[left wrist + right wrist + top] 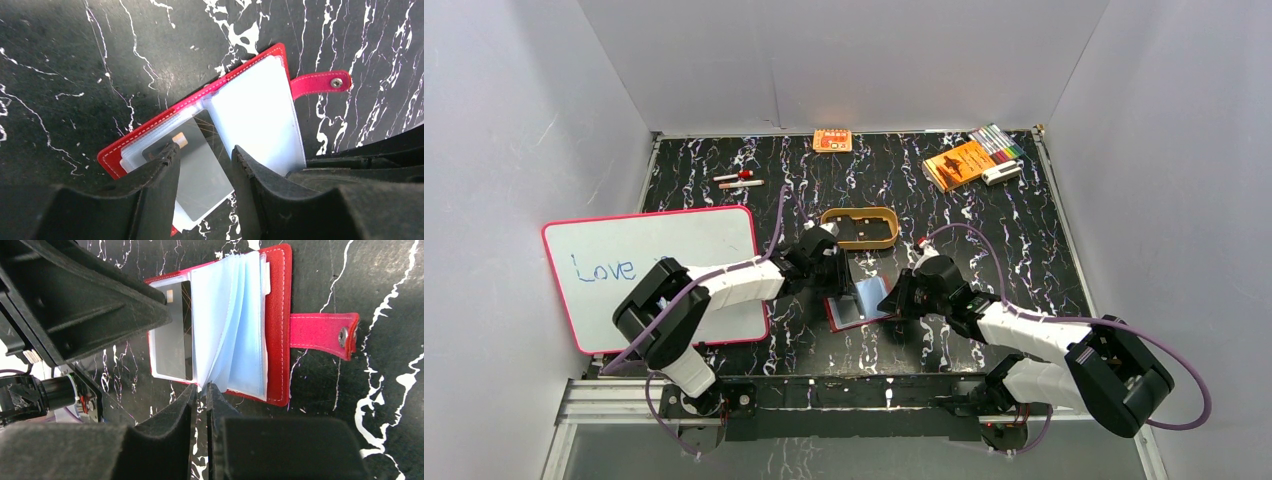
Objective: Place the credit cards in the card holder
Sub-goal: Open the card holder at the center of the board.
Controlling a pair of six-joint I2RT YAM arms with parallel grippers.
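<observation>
The dark red card holder [838,312] lies open on the table between both grippers, its clear sleeves fanned up. In the left wrist view a grey credit card [202,172] with a chip lies partly inside a sleeve on the holder [150,135]. My left gripper [202,155] is open, its fingers standing over that card on either side. My right gripper [201,390] is shut on the near edge of the sleeves [225,315]. The grey card [175,340] and snap tab [322,332] show there. A dark flat card [871,268] seems to lie behind the holder.
A whiteboard [654,270] lies at the left. A tan oval tray [860,228] stands just behind the holder. An orange packet [832,140], an orange booklet [957,163], markers [999,142] and pens [739,180] lie along the back.
</observation>
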